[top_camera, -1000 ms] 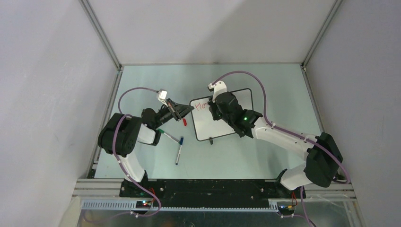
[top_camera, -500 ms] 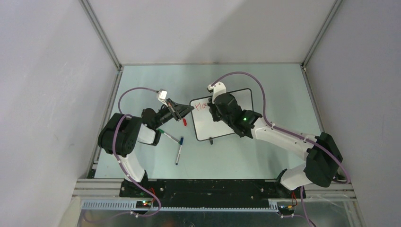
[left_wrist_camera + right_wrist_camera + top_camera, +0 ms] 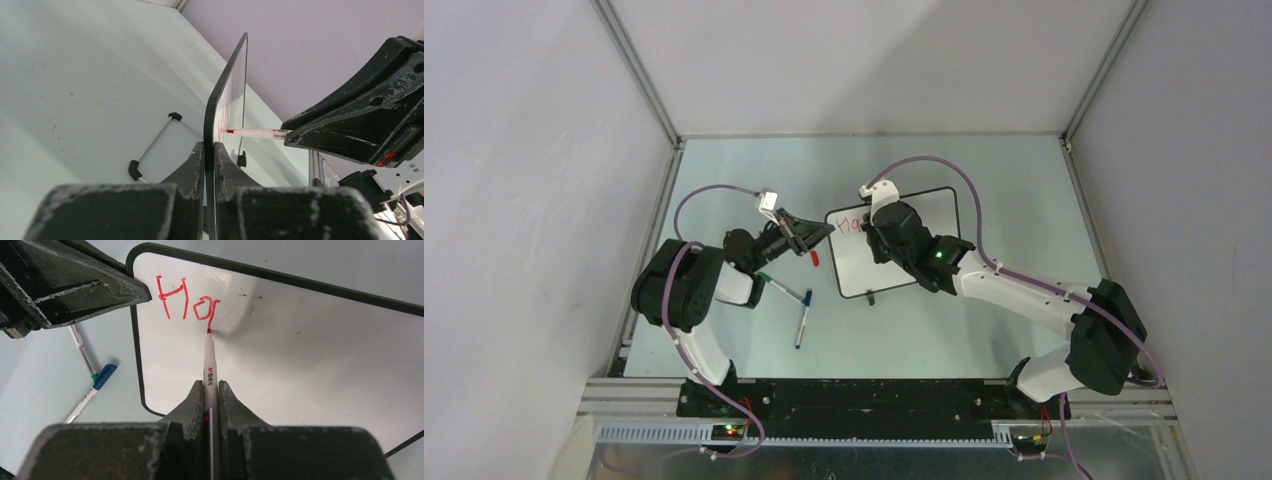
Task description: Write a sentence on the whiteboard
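Right wrist view: the right gripper (image 3: pixel 210 387) is clamped on a red marker (image 3: pixel 210 360), its tip touching the whiteboard (image 3: pixel 310 370) just ahead, under the sentence (image 3: pixel 187 302) (only "Ho" plus a partial letter). The board looks light, stiff and slippery, best held by its frame; the left gripper (image 3: pixel 209 150) pinches that edge, its arm stretched low over the desk (image 3: pixel 984 160).

The black-framed whiteboard (image 3: pixel 310 370) bears the red sentence (image 3: pixel 187 300) (just "Ho" and a part-letter) near one corner.
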Robot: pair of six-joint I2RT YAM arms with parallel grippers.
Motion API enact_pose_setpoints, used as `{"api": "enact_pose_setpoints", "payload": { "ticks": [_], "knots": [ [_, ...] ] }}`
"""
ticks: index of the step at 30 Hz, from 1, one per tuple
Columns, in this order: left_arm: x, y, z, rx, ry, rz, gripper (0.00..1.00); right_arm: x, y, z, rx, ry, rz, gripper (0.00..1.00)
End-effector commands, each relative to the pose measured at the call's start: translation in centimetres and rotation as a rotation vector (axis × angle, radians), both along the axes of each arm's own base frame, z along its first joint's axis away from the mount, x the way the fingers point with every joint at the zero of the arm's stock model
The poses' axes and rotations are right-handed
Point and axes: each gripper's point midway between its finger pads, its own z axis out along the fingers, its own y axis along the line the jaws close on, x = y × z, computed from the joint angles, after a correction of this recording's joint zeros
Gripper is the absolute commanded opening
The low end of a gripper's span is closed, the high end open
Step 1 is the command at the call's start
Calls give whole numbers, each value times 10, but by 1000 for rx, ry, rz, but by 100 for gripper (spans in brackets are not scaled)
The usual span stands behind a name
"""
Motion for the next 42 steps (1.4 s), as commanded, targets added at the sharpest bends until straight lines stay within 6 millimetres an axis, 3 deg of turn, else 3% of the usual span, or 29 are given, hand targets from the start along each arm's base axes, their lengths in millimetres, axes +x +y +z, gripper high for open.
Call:
{"api": "enact_pose_setpoints", "payload": {
  "ticks": [1,22,26,33,42],
  "knots": [
    [-2,-6,11,18,-91,-22,0,1,-7,-7,-37,10,-41,0],
    [-2,-6,11,18,-90,-25,1,-13,-10,-21,-71,35,-31,0],
    [-3,-6,11,18,-91,-27,0,-11,-6,-11,-45,11,-15,0],
    [-2,-6,11,18,-90,-26,1,-3,0,29,48,-49,7,0],
    [-2,-7,11,17,-90,-26,0,12,7,46,63,-82,12,0]
  ]
}}
